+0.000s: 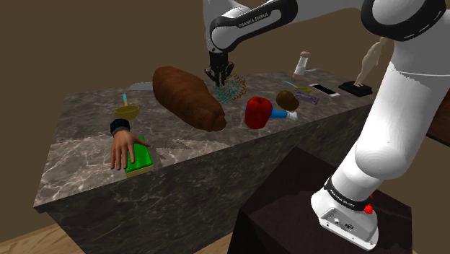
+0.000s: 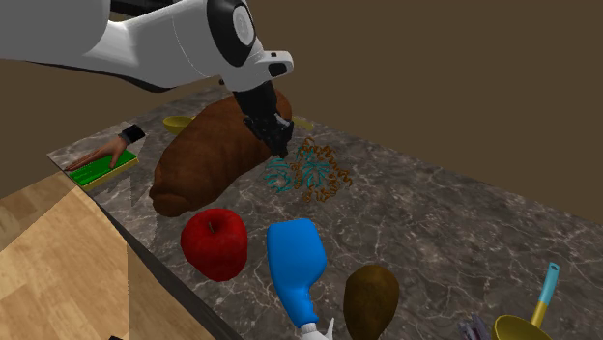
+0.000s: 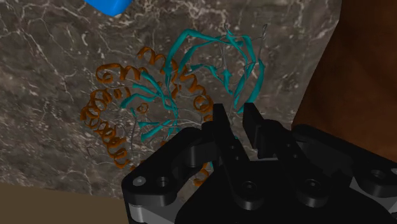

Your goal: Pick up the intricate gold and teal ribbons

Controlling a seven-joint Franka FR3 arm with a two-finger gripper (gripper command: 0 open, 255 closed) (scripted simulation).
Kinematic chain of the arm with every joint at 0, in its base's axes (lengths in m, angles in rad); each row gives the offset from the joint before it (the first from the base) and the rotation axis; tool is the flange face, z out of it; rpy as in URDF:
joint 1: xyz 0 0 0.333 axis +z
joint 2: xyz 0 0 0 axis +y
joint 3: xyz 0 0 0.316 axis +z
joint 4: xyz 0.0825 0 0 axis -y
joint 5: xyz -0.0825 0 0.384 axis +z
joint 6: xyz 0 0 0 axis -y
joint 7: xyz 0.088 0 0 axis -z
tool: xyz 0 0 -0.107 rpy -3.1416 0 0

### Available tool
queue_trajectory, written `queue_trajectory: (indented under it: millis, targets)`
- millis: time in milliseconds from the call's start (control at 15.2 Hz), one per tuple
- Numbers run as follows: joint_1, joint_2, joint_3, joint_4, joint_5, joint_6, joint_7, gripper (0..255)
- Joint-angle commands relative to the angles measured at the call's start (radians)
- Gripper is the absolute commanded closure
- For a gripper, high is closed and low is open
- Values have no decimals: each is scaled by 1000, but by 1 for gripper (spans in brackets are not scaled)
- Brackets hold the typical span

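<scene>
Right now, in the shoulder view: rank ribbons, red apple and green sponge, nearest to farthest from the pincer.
1. ribbons: teal and orange, just below the pincer.
2. red apple: toward the view's right, nearer the stand.
3. green sponge: far off at the view's left.

My pincer down at the gold and teal ribbons on the marble counter.
It hangs at the tangle's edge toward the second exterior view's left, just beside a big brown loaf; nearer the camera lie a red apple and a blue bottle.
</scene>
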Motion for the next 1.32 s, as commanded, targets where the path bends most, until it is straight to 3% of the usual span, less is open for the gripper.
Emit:
queue_trajectory:
  millis: [0, 396, 1254]
  targets:
    - [0, 0, 0, -1, 0, 1, 0, 255]
    - [0, -3, 0, -3, 0, 1, 0, 255]
    - [3, -35, 5, 128, 23, -156, -47, 255]
